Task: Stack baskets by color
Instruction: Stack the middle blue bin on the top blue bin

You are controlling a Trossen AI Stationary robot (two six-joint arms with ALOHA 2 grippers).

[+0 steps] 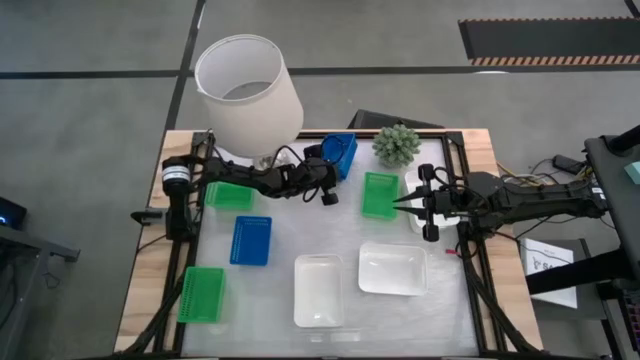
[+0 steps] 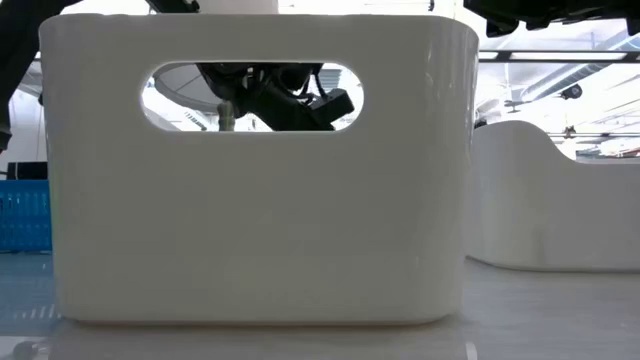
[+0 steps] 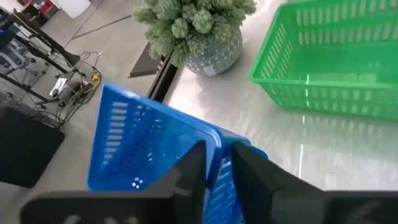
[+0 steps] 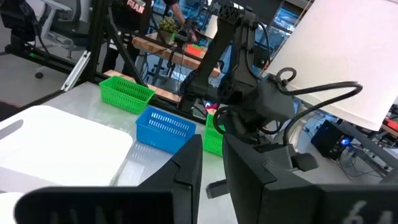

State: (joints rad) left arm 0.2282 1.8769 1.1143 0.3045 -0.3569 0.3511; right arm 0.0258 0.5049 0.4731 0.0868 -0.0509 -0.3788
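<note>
Overhead, the table (image 1: 330, 335) is carrying a white lampshade (image 1: 248, 95) at its far left corner and a potted plant (image 1: 397, 144) at the far edge. Only the low view is filled by one white basket's (image 2: 255, 190) handled wall. Countable from above are three green baskets (image 1: 380, 194), two blue and two white; a further white shape under the right arm is unclear. The flat blue basket (image 1: 251, 240) is lying left of centre with bare tabletop around it. The left gripper (image 1: 330, 172) is pinching the rim of the tilted blue basket (image 3: 143, 143) near the plant, as its wrist view is showing. The right gripper (image 1: 408, 204), narrowly closed and empty, is hovering beside the far green basket.
</note>
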